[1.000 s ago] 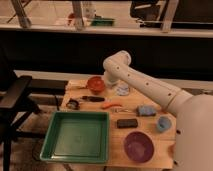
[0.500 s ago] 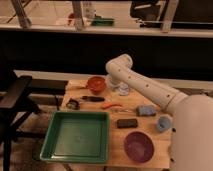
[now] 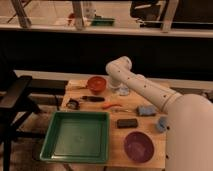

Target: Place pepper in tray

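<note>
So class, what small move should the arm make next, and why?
Probably lower the gripper toward the slim orange-red pepper: the gripper hangs near the round red bowl, and the pepper lies on the table, outside the large square green plastic tray.

Smooth white tubular arm, dark-speckled along its length, bulky white body; pincer over the worktop's far edge.

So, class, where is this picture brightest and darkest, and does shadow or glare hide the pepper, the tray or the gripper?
Camera view: brightest along the top, darkest in the band below. Camera view: the pepper and the tray lie in even warm light, no glare. Camera view: the gripper, at the far edge of the table beside the red bowl, is dim under the arm.
</note>
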Motion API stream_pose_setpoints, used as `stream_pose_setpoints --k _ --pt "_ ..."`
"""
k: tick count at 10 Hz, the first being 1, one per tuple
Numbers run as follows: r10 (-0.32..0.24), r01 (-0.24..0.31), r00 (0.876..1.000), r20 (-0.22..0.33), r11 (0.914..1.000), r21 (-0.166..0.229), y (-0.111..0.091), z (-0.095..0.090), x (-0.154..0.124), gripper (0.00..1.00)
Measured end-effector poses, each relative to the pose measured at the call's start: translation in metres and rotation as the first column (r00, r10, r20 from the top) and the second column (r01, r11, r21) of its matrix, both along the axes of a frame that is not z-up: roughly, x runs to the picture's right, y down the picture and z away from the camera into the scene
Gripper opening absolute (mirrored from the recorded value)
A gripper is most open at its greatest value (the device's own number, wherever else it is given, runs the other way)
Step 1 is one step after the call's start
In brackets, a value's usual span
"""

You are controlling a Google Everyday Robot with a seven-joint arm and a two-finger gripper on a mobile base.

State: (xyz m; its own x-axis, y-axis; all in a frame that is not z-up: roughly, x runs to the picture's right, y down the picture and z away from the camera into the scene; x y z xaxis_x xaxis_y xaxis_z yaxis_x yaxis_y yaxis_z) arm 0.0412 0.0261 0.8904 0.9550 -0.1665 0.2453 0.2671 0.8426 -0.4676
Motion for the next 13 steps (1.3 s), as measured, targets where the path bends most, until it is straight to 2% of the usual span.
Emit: stream_pose_setpoints --k 3,5,9,13 --pt "-0.009 0.008 1.0 -0.002 0.9996 -0.027 0.005 0.006 0.0 0.61" --pt "-0.01 0.01 1.0 -0.004 0.9986 -0.051 0.012 0.008 0.0 0.66" --pt "-0.002 0.001 1.0 -0.007 0.9952 -0.097 0.021 0.012 0.0 0.66" --pt "0.031 -0.033 0.999 -0.017 0.9866 -0.16 0.029 0.02 0.004 0.66"
